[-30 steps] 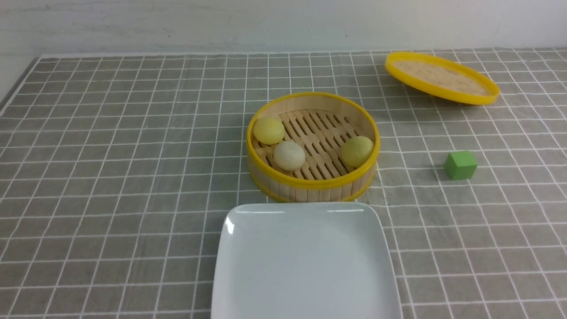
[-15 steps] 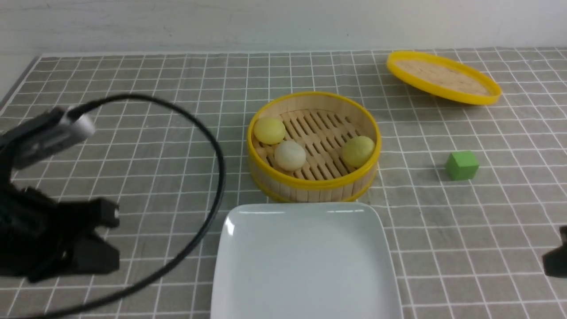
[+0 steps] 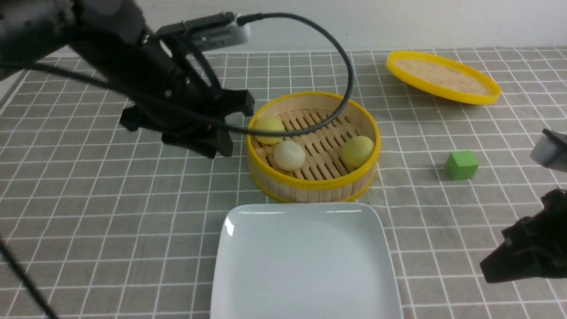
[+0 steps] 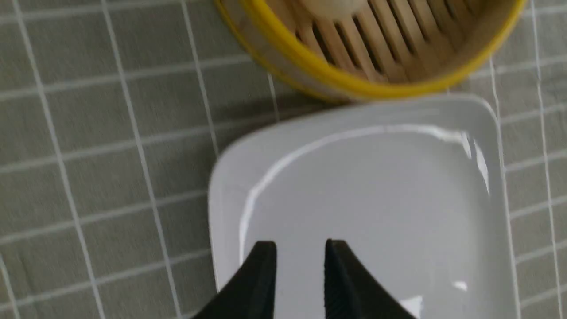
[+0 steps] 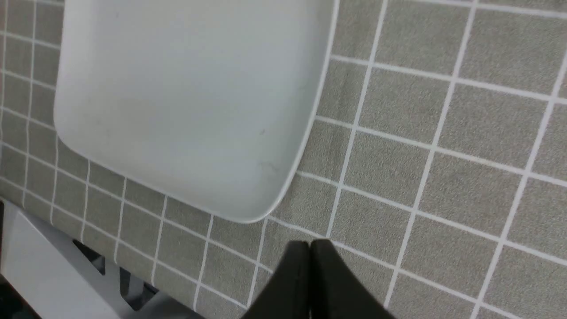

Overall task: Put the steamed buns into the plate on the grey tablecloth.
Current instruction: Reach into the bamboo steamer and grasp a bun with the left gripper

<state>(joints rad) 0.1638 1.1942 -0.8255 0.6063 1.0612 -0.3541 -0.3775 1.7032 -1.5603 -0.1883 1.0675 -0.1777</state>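
Lighting: bright, even, diffuse; shadows faint. Glare: white streaks on plate rim. Blur: basket soft in left wrist view.

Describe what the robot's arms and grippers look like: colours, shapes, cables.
Both arms are matte black. The left arm carries a silver-grey boxy module with a thick black cable looping from it; the right arm shows a similar grey module. The left gripper and right gripper have smooth black fingers tapering to narrow tips. No markings show.

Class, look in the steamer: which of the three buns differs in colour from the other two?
The off-white bun, beside the left yellow bun; the right bun is yellow too.
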